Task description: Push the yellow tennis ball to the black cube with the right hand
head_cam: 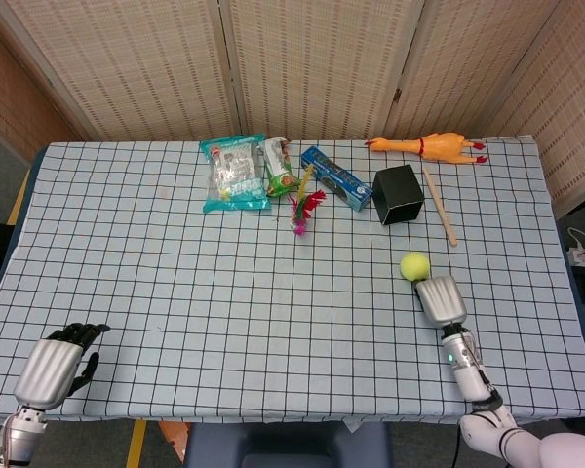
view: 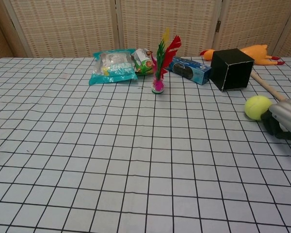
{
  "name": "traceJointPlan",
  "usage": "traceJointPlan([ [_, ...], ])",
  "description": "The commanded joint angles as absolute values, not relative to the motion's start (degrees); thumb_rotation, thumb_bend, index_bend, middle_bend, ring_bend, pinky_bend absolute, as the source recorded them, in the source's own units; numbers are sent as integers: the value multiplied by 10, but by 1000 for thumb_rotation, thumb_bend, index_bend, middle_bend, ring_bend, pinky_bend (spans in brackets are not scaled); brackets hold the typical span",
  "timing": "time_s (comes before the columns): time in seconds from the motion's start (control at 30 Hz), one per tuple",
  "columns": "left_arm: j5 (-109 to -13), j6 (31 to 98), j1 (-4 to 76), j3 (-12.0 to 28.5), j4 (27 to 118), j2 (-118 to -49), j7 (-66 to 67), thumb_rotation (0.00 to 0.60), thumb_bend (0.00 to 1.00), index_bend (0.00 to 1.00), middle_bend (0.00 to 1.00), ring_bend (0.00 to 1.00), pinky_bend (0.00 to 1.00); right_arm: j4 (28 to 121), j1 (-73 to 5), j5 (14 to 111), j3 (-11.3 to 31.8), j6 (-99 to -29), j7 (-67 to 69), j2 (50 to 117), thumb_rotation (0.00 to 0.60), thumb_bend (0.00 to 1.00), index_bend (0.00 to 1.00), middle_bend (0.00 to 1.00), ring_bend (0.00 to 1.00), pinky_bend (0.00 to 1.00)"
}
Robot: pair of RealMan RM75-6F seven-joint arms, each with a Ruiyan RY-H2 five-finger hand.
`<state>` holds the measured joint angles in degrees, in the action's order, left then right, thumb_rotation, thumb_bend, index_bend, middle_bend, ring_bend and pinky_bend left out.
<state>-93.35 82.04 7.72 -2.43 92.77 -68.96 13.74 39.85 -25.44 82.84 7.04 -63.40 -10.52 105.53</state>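
Observation:
The yellow tennis ball (head_cam: 414, 265) (view: 257, 107) lies on the checked cloth, a little in front of the black cube (head_cam: 399, 195) (view: 232, 69). My right hand (head_cam: 441, 299) (view: 283, 120) is just in front of the ball, fingers curled in, touching its near side and holding nothing. A gap of about two grid squares separates ball and cube. My left hand (head_cam: 51, 369) rests at the near left corner of the table with its fingers curled, holding nothing; the chest view does not show it.
A wooden stick (head_cam: 439, 205) lies right of the cube, a rubber chicken (head_cam: 434, 146) behind it. A blue box (head_cam: 336, 177), a feather shuttlecock (head_cam: 301, 210) and snack bags (head_cam: 236, 172) sit to the cube's left. The table's right edge (head_cam: 565, 263) is near.

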Motion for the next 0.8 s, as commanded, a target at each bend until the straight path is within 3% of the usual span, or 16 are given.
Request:
traceJointPlan([
  [0.03,-932,819,78,-24,927,-691,139,600,525,303,366,312,517,379,-267,823,75,-623,-101,1063,600,1000,928,769,747,1000],
  [0.8,-917,816,80,-16,912,-698,137,600,526,303,366,312,519,278,-356,807,95,-562,-109,1108,600,1000,928,769,747,1000],
])
